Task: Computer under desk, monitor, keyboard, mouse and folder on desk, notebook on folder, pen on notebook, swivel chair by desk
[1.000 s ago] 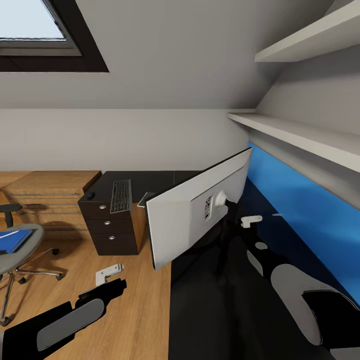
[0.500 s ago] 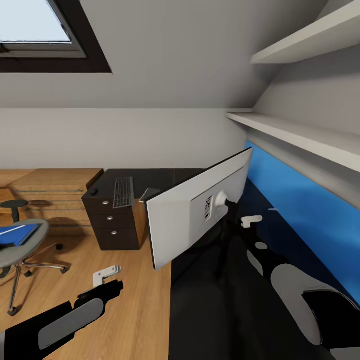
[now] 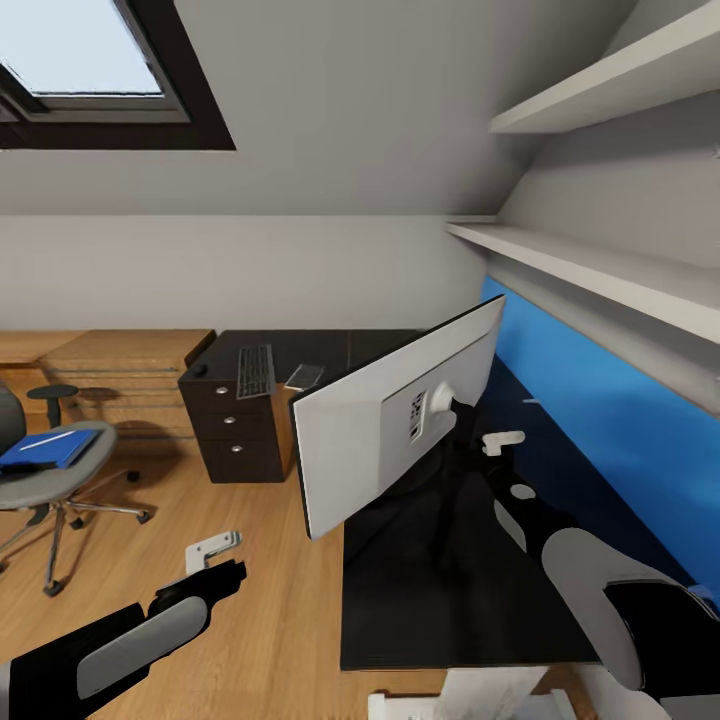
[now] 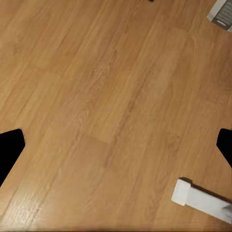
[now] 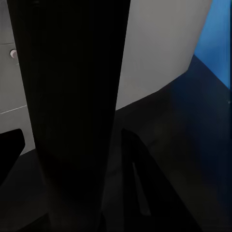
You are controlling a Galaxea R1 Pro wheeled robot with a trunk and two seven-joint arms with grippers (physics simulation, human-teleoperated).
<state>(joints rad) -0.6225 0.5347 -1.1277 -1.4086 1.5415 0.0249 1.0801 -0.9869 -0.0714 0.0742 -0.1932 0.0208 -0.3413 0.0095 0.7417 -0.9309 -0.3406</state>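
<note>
Rightward, right gripper [image 3: 470, 440] jaws gripping monitor [image 3: 380, 430] neck, left gripper [image 3: 215, 550] jaws wide.

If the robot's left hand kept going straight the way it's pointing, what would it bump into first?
Most likely the wooden floor. The left hand hangs over open floor beside the desk, and its wrist camera looks along the fingers straight at bare boards. Nothing seems to lie in between, though depth is hard to judge.
</note>
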